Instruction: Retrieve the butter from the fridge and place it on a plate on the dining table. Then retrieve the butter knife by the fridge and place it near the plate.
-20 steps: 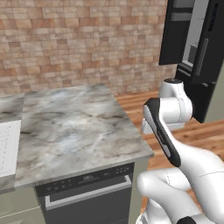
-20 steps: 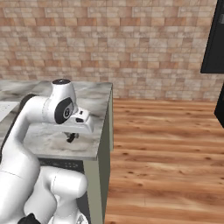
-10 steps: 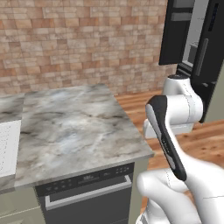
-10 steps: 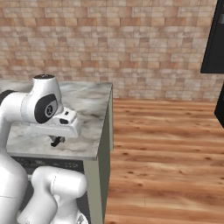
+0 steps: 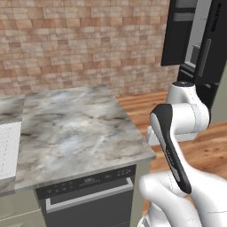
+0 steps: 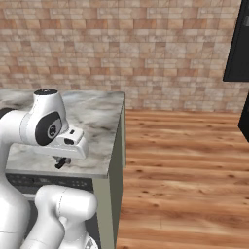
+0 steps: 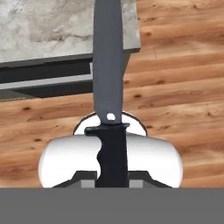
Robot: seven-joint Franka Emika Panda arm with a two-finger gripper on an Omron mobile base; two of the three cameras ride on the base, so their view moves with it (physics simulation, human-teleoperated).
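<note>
The hand [image 7: 112,181] is clenched on the black handle of the butter knife [image 7: 108,83], whose dark blade runs straight up the hand view, away from the fingers. Beneath the blade lie wooden floor [image 7: 179,78] and, further out, the corner of the grey marbled surface [image 7: 52,26] (its dark appliance front showing just below the edge). In the right base view the hand [image 6: 61,163] hangs at that surface's edge. The black fridge [image 5: 195,40] stands open beyond the arm.
</note>
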